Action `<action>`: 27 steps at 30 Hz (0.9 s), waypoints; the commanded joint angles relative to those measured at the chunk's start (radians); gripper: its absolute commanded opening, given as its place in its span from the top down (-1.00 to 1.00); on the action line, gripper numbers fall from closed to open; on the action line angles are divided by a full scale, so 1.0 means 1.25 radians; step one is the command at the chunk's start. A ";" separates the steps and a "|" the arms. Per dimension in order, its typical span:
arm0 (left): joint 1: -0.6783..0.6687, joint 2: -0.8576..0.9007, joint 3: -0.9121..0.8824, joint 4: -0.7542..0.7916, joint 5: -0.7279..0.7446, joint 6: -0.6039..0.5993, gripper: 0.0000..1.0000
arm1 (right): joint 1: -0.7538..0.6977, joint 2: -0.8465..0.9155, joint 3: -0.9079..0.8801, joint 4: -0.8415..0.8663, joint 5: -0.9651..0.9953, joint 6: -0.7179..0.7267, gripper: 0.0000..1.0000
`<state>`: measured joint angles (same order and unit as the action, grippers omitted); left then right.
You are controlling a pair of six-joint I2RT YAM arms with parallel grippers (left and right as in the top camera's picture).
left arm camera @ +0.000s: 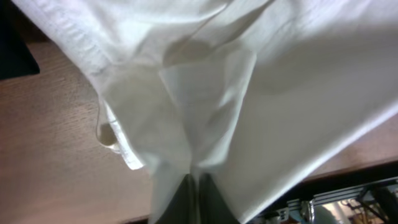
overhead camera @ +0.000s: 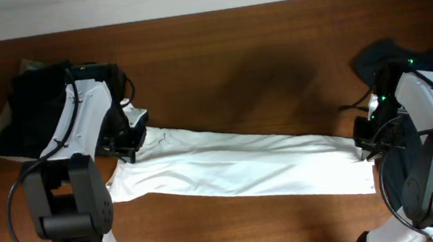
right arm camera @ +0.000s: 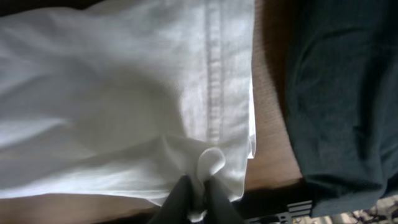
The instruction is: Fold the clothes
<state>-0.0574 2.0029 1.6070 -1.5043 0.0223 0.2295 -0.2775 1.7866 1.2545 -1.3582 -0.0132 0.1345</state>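
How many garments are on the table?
3: white trousers stretched across the middle, black heap far left, black garment far right; either may hide more.

The white trousers were soft, matt cloth with a stitched hem; the table (overhead camera: 259, 68) smooth, faintly glossy brown wood; the black garment (right arm camera: 336, 93) matt cloth.

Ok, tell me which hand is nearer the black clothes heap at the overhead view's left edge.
Left. The left hand pinches the white trousers right beside that heap; the right hand holds their far end.
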 commanded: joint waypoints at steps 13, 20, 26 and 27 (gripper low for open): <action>-0.090 -0.062 0.060 0.075 0.150 0.057 -0.12 | -0.098 -0.115 0.027 0.039 -0.305 -0.128 -0.19; -0.100 -0.260 0.049 0.114 0.153 0.045 -0.13 | -0.098 -0.443 0.027 0.009 -0.291 -0.031 -0.43; -0.191 -0.255 -0.233 0.423 0.159 0.049 0.37 | -0.098 -0.370 0.000 0.025 -0.246 0.011 -0.22; -0.206 -0.255 -0.267 0.475 0.162 0.048 0.69 | -0.098 -0.353 0.000 0.028 -0.246 0.011 -0.18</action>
<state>-0.2710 1.6817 1.3815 -1.0172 0.2104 0.2867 -0.3988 1.2999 1.2652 -1.3277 -0.3382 0.1272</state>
